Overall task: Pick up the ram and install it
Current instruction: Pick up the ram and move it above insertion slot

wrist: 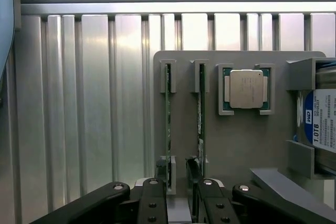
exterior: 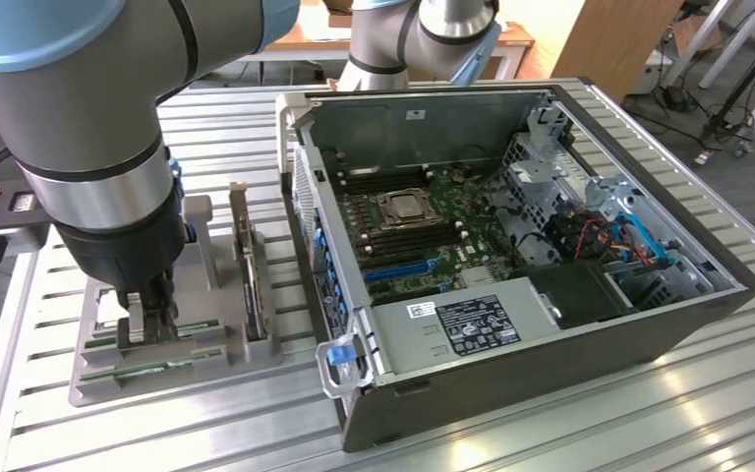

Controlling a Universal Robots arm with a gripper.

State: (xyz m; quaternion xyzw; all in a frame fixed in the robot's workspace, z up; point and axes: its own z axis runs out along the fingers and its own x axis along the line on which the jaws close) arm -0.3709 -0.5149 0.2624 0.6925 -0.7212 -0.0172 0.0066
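The tool (wrist: 177, 176) hangs low over a grey holder (wrist: 236, 145) with its fingers (wrist: 160, 182) spread apart and clamped on nothing. The ram (wrist: 168, 114) stands on edge in a slot of the holder. Its near end sits between the two fingers, and the rest of the stick runs straight away from the tool. Whether either finger touches it I cannot tell. Just outside one finger, a second green stick (wrist: 200, 114) stands in the neighbouring slot, parallel to the ram. Past that stick, a square silver processor (wrist: 247, 88) lies flat in its own recess, and a hard drive (wrist: 321, 124) sits beyond it at the holder's edge. The holder rests on a slatted metal counter (exterior: 115, 433). In the exterior view, an upright expansion card (exterior: 241, 265) stands beside the tool (exterior: 148, 329), and farther off is the open computer case (exterior: 640, 334), with the motherboard (exterior: 431, 231) showing inside.
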